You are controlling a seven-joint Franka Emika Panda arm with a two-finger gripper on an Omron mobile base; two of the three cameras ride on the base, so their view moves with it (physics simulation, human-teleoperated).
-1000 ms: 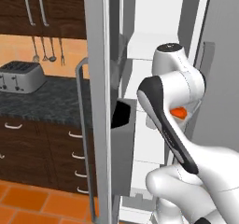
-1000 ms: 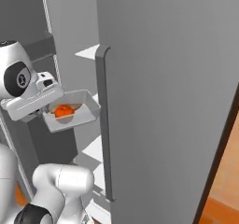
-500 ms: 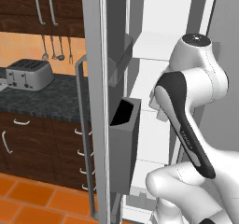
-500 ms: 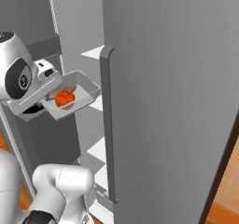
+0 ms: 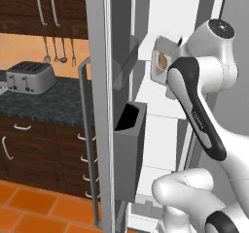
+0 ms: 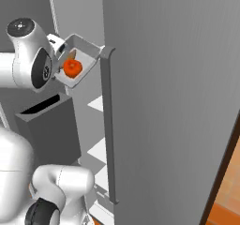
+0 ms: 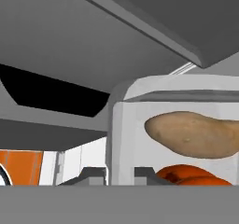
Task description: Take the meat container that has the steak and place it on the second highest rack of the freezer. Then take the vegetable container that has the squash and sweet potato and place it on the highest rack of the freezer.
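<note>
My gripper (image 7: 120, 175) is shut on the wall of the white vegetable container (image 7: 122, 139), whose rim it clamps. The tan sweet potato (image 7: 196, 134) and the orange squash (image 7: 191, 174) lie inside it. In the right base view the container (image 6: 80, 55) hangs tilted, high beside the freezer (image 6: 164, 78) door edge, with the squash (image 6: 72, 68) and sweet potato (image 6: 70, 55) showing. In the left base view the container (image 5: 163, 50) is up in front of the freezer's upper white interior (image 5: 160, 115). The steak is out of view.
The open freezer door (image 5: 104, 106) stands at left with dark-grey bins (image 5: 129, 154) and a bar handle (image 5: 83, 130). Left of it are a dark counter (image 5: 44, 101) with a toaster (image 5: 31, 76), and wooden cabinets. A long grey handle (image 6: 108, 125) runs down the right door.
The arm has lifted the container from about mid height up toward the top of the freezer, and the container has tipped more steeply.
</note>
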